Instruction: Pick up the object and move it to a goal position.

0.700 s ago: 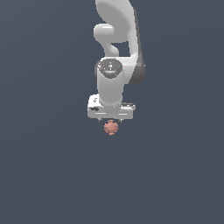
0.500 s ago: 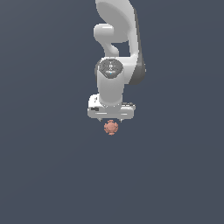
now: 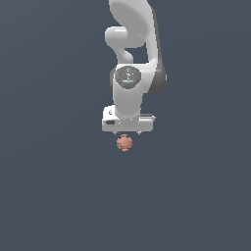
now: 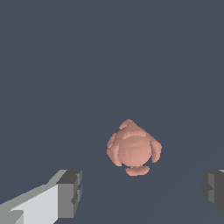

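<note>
The object point(image 3: 124, 142) is a small salmon-pink knobbly lump, resting just below the white arm's hand in the exterior view. My gripper point(image 3: 127, 133) hangs directly above it, pointing down. In the wrist view the object point(image 4: 133, 148) lies between and a little beyond the two grey fingertips point(image 4: 70, 192), which stand far apart on either side of it. The gripper point(image 4: 140, 186) is open and nothing touches the lump.
A plain dark grey-blue surface point(image 3: 59, 196) fills everything around the arm. No other objects, containers or edges show in either view.
The hand has shifted very slightly toward the exterior view's right. The object stays where it was.
</note>
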Controlling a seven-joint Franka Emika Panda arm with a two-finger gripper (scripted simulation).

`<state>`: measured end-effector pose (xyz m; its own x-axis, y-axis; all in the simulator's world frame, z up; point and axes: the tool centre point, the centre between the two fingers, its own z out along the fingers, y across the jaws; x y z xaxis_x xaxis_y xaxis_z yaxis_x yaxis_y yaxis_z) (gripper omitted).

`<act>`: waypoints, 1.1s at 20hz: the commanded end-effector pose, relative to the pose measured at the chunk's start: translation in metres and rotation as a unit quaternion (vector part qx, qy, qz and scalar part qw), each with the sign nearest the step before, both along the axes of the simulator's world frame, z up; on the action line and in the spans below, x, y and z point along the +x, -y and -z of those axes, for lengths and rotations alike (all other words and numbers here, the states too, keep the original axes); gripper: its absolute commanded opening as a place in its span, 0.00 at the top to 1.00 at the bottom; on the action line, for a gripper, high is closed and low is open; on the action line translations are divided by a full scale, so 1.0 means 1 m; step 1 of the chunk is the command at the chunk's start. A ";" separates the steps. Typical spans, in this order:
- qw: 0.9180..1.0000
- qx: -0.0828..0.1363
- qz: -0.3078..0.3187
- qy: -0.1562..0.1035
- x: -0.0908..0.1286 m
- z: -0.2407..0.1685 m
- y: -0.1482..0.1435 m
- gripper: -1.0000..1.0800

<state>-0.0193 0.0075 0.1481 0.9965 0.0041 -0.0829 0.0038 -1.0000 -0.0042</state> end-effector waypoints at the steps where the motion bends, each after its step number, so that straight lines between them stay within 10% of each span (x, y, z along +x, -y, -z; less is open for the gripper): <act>1: 1.000 0.000 0.003 0.000 0.000 0.000 0.000 0.04; 13: 0.996 -0.004 0.085 0.010 -0.004 0.016 0.002 0.04; 22: 0.978 -0.010 0.208 0.024 -0.010 0.039 0.006 0.04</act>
<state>-0.0284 0.0020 0.1132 0.9313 -0.3622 -0.0378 -0.3622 -0.9321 0.0064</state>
